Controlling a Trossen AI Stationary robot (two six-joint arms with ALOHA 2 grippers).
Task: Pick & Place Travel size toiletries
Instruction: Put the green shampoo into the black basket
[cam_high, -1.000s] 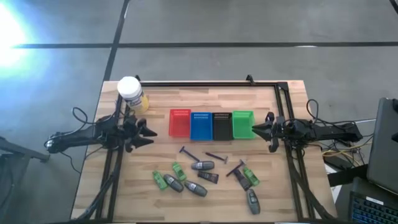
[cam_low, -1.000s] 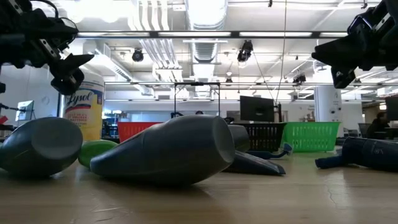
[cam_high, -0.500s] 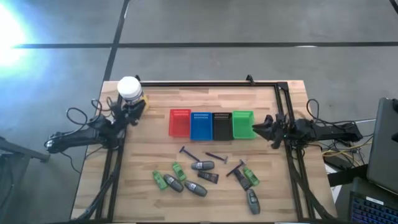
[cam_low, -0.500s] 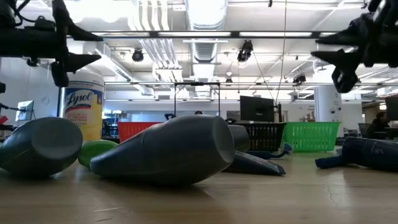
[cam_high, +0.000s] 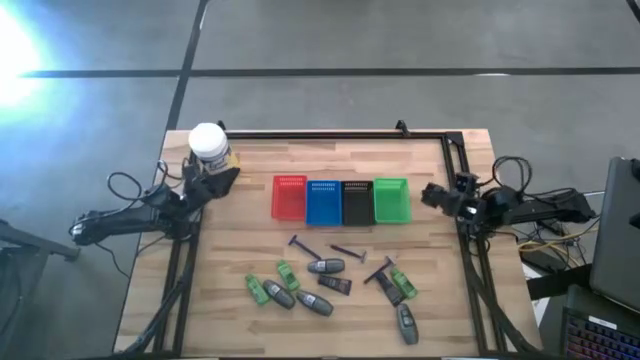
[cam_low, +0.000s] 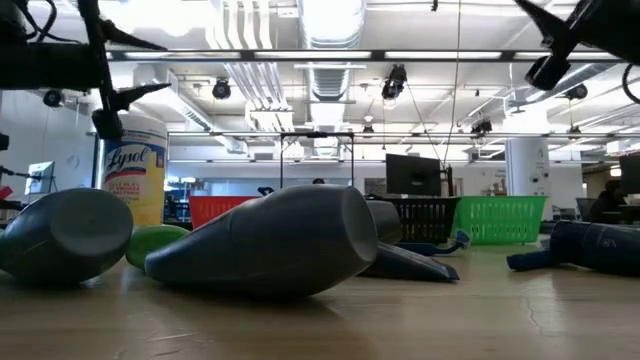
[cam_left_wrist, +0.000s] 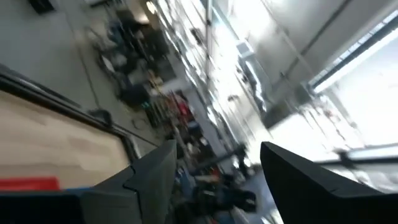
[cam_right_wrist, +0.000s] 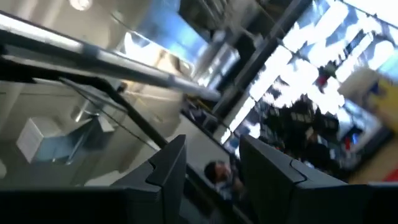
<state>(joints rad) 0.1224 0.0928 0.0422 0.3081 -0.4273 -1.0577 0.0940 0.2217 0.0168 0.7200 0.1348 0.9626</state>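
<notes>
The toiletries lie loose on the near half of the table: green bottles (cam_high: 258, 290), grey oval bottles (cam_high: 325, 266), thin razors (cam_high: 303, 245) and a dark brown packet (cam_high: 335, 286). In the low view a grey bottle (cam_low: 270, 240) lies on its side close to the camera. My left gripper (cam_high: 217, 176) hangs open above the table, close beside the yellow jar (cam_high: 210, 150), with its fingers (cam_left_wrist: 155, 177) pointing up into the room. My right gripper (cam_high: 432, 195) is open at the table's right edge, beside the green basket (cam_high: 391, 199), also tipped up (cam_right_wrist: 211, 162).
Four slotted baskets stand in a row mid-table: red (cam_high: 289, 197), blue (cam_high: 324, 201), black (cam_high: 357, 201) and green. A dark frame rail (cam_high: 330, 136) runs along the far edge and down both sides. Bare wood lies between the baskets and the toiletries.
My left gripper has swung from the table's middle left toward the far left corner, up beside the yellow jar, and tipped upward. My right gripper has drawn back toward the right edge, risen and tipped upward. The toiletries have not moved.
</notes>
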